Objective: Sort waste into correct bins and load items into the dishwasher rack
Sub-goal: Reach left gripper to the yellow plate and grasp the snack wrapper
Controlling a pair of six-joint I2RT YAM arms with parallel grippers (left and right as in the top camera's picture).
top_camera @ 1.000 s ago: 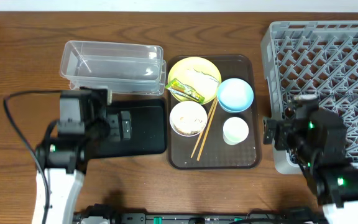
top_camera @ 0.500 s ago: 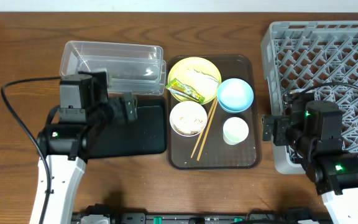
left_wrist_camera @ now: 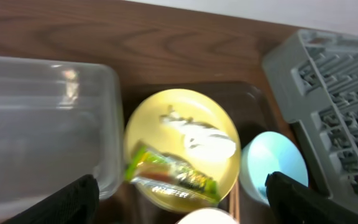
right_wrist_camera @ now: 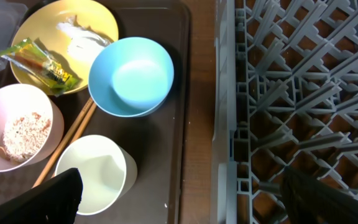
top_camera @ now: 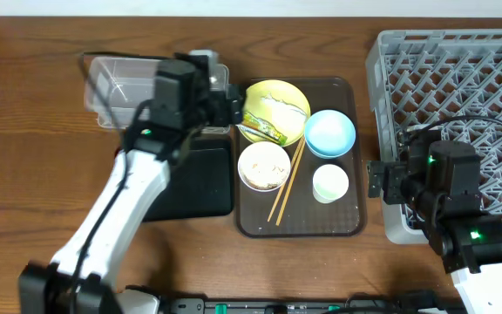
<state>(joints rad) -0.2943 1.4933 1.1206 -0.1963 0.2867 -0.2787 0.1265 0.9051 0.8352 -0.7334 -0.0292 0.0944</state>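
Wrapper (left_wrist_camera: 169,175), green and flat, lies on the near-left part of the yellow plate (left_wrist_camera: 185,106), with the crumpled tissue (left_wrist_camera: 201,134) just beside it toward the plate's middle. The plate sits at the back of the brown tray (top_camera: 299,228) on the bench, close against the light blue bowl (top_camera: 329,133). The white bowl (top_camera: 263,166) holding rice, the cup (top_camera: 330,183) and the chopsticks (top_camera: 286,183) lie in front of it.

The left gripper (left_wrist_camera: 180,186) hangs over the wrapper, jaws wide apart and empty, right beside the clear tub (top_camera: 129,83). The right gripper (right_wrist_camera: 182,193) hovers at the edge of the rack (top_camera: 460,78), jaws likewise spread, holding nothing.

Lifting the wrapper looks like the step in hand, and it is a thin thing on a slick plate. Jaws closing too low could scrape the plate and push it into the blue bowl or the chopsticks. Closing too high, they would likely slip off the foil. A wide descent may catch the tissue as well, or knock a finger on the tub's wall.
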